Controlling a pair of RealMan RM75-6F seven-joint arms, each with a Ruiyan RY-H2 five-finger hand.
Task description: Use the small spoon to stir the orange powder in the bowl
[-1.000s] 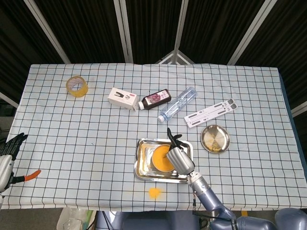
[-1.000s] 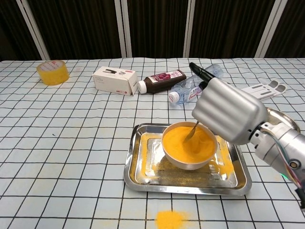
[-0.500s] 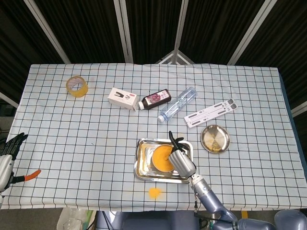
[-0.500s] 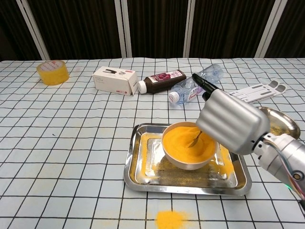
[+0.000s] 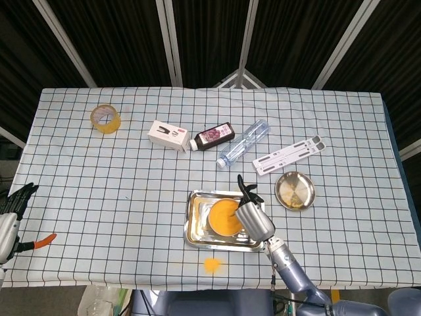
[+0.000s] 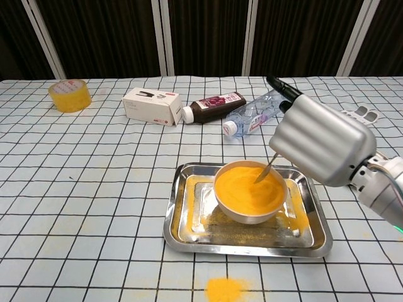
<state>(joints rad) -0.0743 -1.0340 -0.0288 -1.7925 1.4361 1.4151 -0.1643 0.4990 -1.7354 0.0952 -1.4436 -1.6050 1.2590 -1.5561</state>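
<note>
Right hand (image 6: 321,146) hangs over right side of the bowl (image 6: 250,192), fingers curled down, gripping the small spoon (image 6: 265,172); only the thin lower shaft shows below the hand, tip dipped into the orange powder (image 6: 242,189) at the right part of the bowl. Head view: same hand (image 5: 254,218) just right of the bowl (image 5: 222,217). Bowl is nearly full of powder and sits in the metal tray (image 6: 182,220), near centre of the checked tablecloth (image 6: 94,189). Loose orange powder scattered on the tray floor, and a small spilled pile (image 6: 225,289) on the cloth at the near edge, in front of the tray.

Left hand (image 5: 13,214) at far left edge of the head view, off the table's near-left corner, fingers pointing up; cannot tell if it holds anything. Orange tip is its own thumb.

Far side of table: yellow tape roll (image 6: 69,95) at left, white box (image 6: 152,106), dark bottle (image 6: 213,106) lying down, clear water bottle (image 6: 253,115) lying down, white folding stand (image 5: 290,155). Small round metal dish (image 5: 295,190) right of the tray.
</note>
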